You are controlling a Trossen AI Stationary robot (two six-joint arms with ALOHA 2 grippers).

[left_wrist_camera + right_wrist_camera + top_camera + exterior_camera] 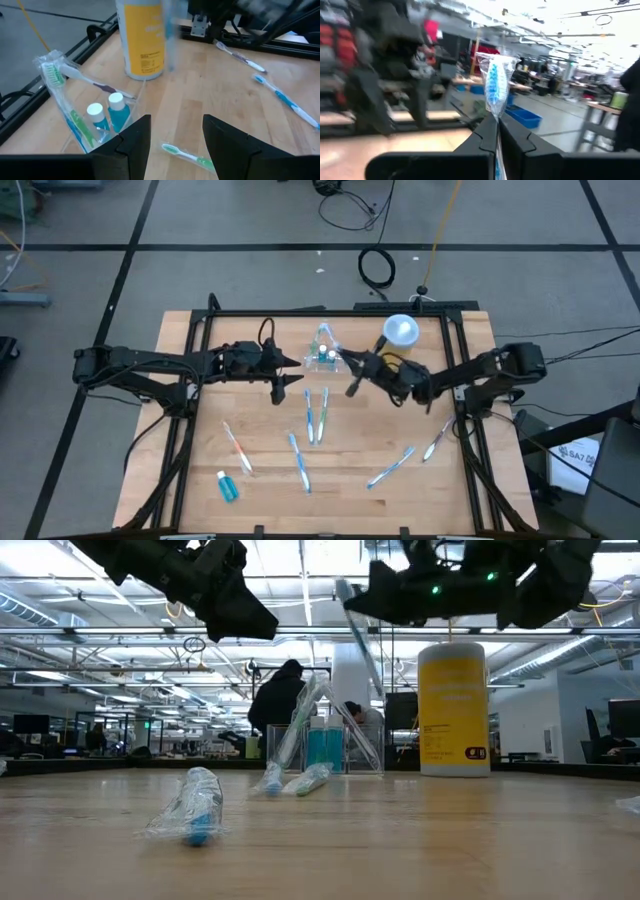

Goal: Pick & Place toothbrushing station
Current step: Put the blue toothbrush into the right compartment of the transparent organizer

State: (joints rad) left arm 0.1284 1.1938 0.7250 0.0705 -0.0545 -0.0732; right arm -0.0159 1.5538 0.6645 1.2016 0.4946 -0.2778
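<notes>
The toothbrushing station (325, 356), a clear plastic holder, stands at the table's far middle. Wrapped toothbrushes and two small blue bottles stick out of it; it also shows in the low view (325, 745) and the left wrist view (95, 120). My left gripper (175, 135) is open and empty, above the table just left of the station (290, 383). My right gripper (497, 135) is shut on a wrapped blue-bristled toothbrush (495, 85), up in the air just right of the station (352, 380). My right gripper pinches the wrapped toothbrush between its two fingers, on the handle below the bristle head (497, 117). The head sticks out past the fingertips. The brush is lifted clear of the table and slants down beside the station in the low view (360, 635).
A yellow jar with a white lid (400, 332) stands right of the station. Several wrapped toothbrushes lie on the wood: two in the middle (315, 415), others toward the near left (238, 448) and near right (390, 468). A small blue bottle (227, 485) lies near the front left.
</notes>
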